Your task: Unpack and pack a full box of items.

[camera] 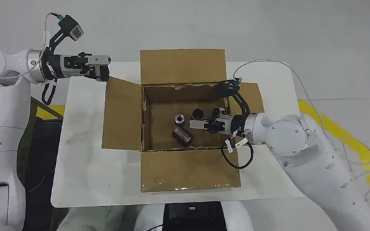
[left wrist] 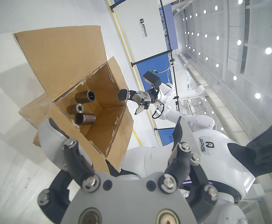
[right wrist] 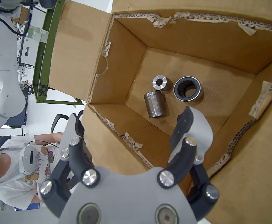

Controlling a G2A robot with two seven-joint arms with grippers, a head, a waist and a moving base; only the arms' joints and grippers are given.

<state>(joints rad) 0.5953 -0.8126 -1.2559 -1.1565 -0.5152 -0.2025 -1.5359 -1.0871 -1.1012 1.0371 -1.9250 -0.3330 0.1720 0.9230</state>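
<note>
Seemingly, the right pincer (right wrist: 131,118) is above the box's rim.

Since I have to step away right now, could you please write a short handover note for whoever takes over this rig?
Left gripper: open, empty, near the table's far edge, outside the cardboard box.
Right gripper: open, empty, above the inside of the box.
Things: the box stands on the white table with its flaps open. Three metal cylinders lie close together on its floor: small one, wide sleeve, long one.
Done: the box is open.
Left: all three parts are in the box, none gripped. Lifting them out probably comes next, then repacking.
</note>
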